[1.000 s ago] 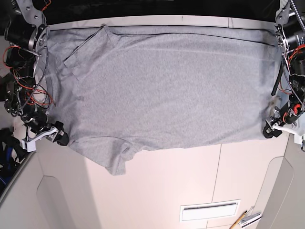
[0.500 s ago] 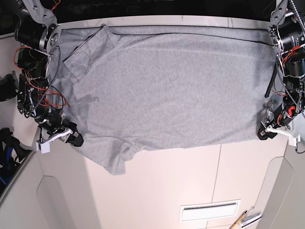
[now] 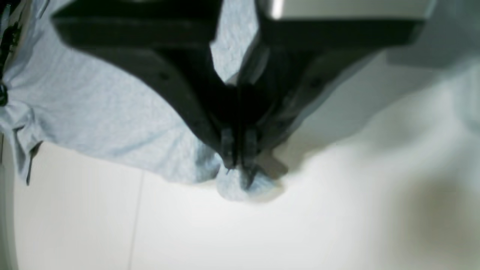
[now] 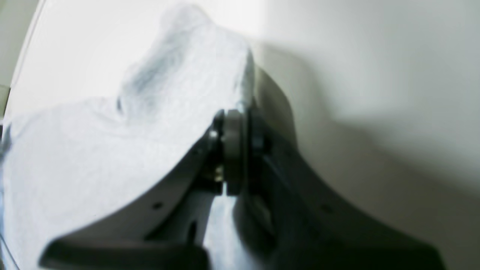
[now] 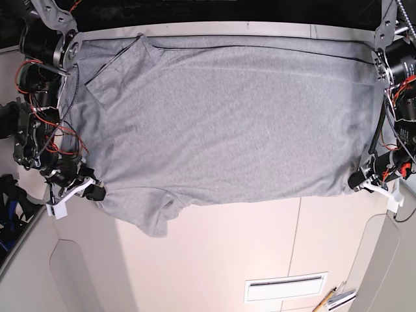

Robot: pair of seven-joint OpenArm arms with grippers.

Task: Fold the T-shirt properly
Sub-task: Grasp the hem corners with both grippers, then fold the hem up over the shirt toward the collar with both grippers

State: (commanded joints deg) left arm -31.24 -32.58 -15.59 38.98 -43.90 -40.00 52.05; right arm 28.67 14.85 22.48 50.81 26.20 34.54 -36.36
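Two corners of the heather-grey cotton T-shirt (image 5: 221, 123), spread flat across the pale white table (image 5: 260, 247), are pinched: at 8 o'clock by the right gripper (image 5: 96, 193), at 4 o'clock by the left gripper (image 5: 356, 182).

I can't read any text, label, brand, number or sign from here. The T-shirt (image 5: 221, 117) fills the upper part of the base view with plain grey cloth facing me, no lettering showing. Both wrist views are too blurred to pick out print of any kind. The white slotted panel (image 5: 286, 286) at the lower right of the base view carries no marking I can read.
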